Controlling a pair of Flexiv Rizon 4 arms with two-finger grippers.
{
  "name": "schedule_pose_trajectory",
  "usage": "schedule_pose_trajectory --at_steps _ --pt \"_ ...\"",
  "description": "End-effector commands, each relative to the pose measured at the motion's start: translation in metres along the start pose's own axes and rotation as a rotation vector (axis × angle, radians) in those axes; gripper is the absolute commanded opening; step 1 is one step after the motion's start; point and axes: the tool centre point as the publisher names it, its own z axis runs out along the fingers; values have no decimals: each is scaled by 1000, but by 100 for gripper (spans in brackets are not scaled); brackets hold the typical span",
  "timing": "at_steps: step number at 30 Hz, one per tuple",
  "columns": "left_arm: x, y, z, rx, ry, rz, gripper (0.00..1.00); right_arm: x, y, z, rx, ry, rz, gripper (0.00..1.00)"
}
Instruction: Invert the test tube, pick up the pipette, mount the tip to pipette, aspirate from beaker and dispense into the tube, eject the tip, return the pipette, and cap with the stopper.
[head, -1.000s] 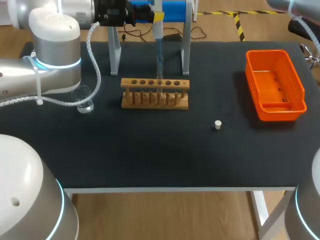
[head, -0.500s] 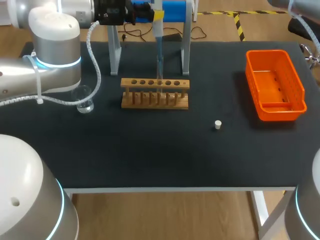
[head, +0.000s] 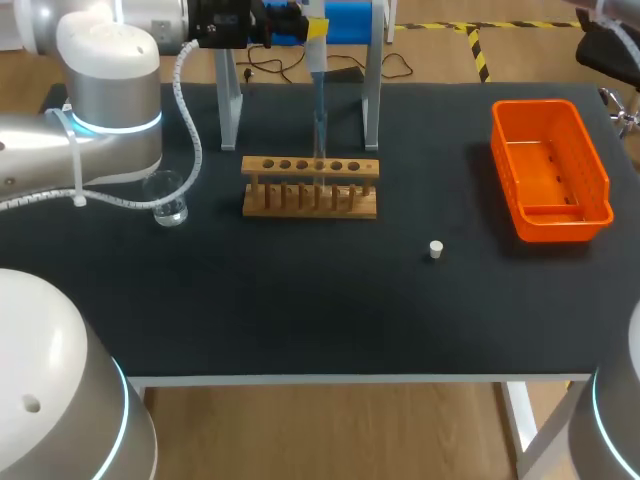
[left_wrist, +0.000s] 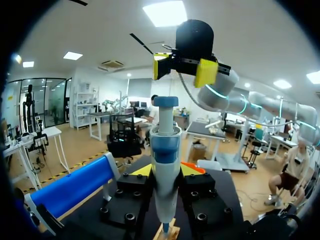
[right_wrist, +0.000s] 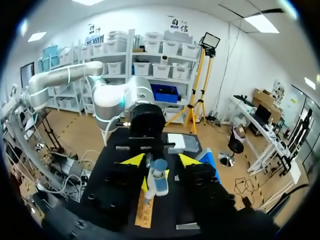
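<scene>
Pipette (left_wrist: 165, 150) stood upright between the fingers of the left gripper (head: 312, 32), which were closed narrow on its body from two sides. The right gripper (right_wrist: 161, 160) hung over its top with the fingers wide, one yellow tip on each side of the blue button and neither touching it. The left wrist view showed this gripper from below, above the button. The head view did not show it at all, only a small part of the right arm (head: 610, 18) at the far corner. The pipette was white with a blue band. Its thin lower end pointed down at a middle hole of the wooden rack (head: 310, 186); if it reached into a tube, I could not tell. The head view showed the other things: the beaker (head: 171, 205) left of the rack, the white stopper (head: 436, 249) lying alone nearer the front edge, and the orange basket (head: 550, 170) at the right, all on the black table (head: 300, 300).
</scene>
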Motion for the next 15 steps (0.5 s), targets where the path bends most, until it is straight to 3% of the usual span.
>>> schedule_pose_trajectory --at_steps 1,9,15 --pt "1 0 0 0 -4 -1 0 21 -17 -27 1 -25 -31 100" --pt "1 0 0 0 -4 -1 0 55 -72 -41 31 21 -81 100" --pt "1 0 0 0 -4 -1 0 66 -133 -19 18 86 -75 100"
